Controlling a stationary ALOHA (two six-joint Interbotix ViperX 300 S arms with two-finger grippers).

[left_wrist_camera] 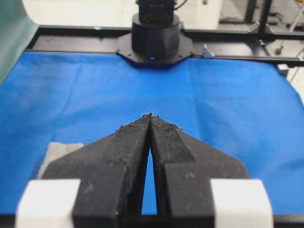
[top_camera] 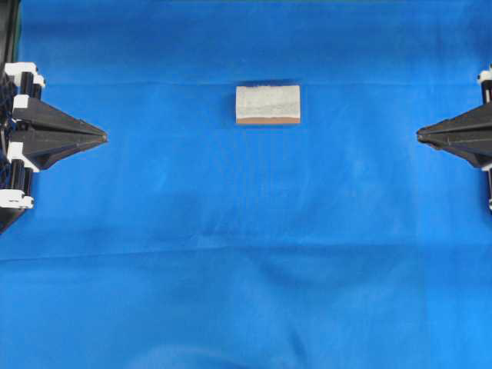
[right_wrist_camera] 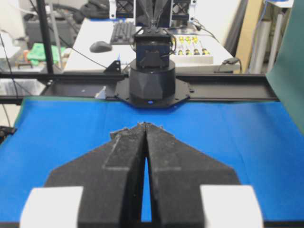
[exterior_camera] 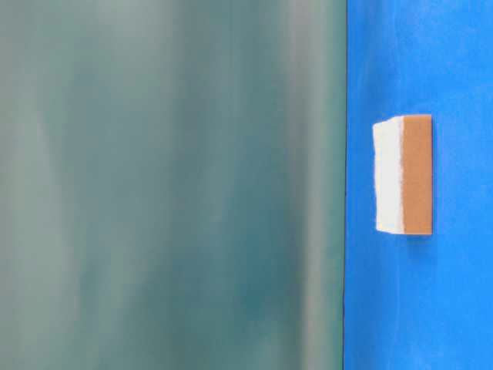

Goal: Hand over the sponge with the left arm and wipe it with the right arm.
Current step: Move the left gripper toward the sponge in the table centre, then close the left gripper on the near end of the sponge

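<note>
The sponge (top_camera: 267, 104), pale grey-white on top with an orange-brown base, lies flat on the blue cloth near the middle, a little toward the far side. It also shows in the table-level view, sponge (exterior_camera: 404, 175), and a grey corner of the sponge (left_wrist_camera: 59, 152) peeks out left of the left fingers. My left gripper (top_camera: 104, 137) rests at the left edge, shut, tips touching, nothing between them; left gripper (left_wrist_camera: 150, 115). My right gripper (top_camera: 419, 135) sits at the right edge, likewise shut and empty; right gripper (right_wrist_camera: 146, 124). Both are well apart from the sponge.
A blue cloth (top_camera: 246, 261) covers the whole table. The opposite arm's black base (left_wrist_camera: 155, 42) stands at the far end of the left wrist view, and another base (right_wrist_camera: 153, 85) in the right wrist view. A green backdrop (exterior_camera: 169, 185) fills the table-level view's left.
</note>
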